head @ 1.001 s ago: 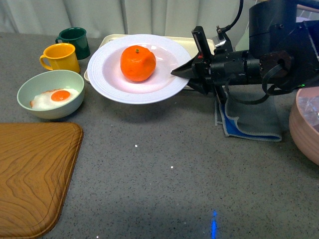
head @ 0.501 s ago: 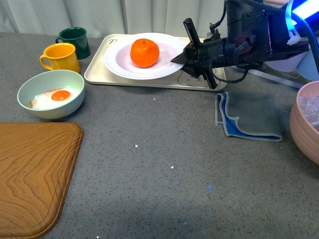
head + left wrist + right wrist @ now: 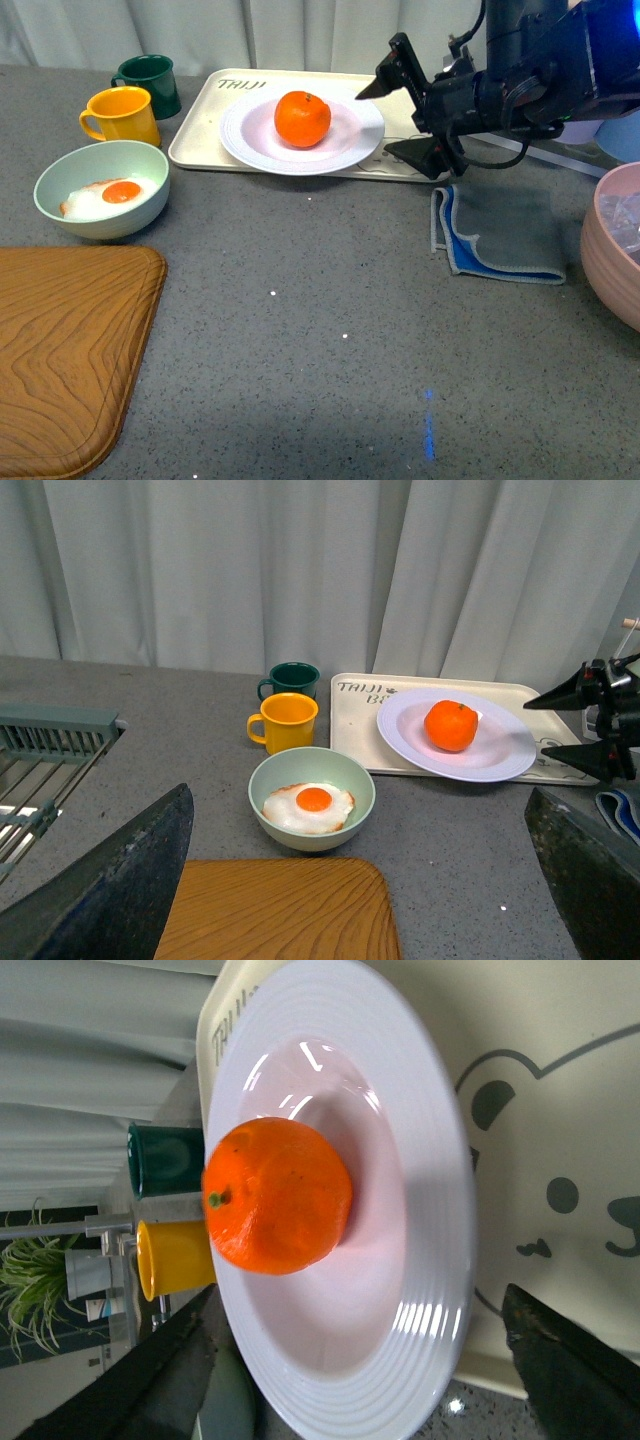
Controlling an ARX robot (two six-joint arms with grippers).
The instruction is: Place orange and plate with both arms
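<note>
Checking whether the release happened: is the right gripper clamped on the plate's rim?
No, the right gripper stands open beside the plate, its fingers clear of the rim.

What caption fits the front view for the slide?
Orange on white plate set on bear tray; right tool open beside the plate's rim.

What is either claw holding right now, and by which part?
Nothing. The right claw is open beside the plate, off its rim; the orange sits on it. The left claw is open and empty.
</note>
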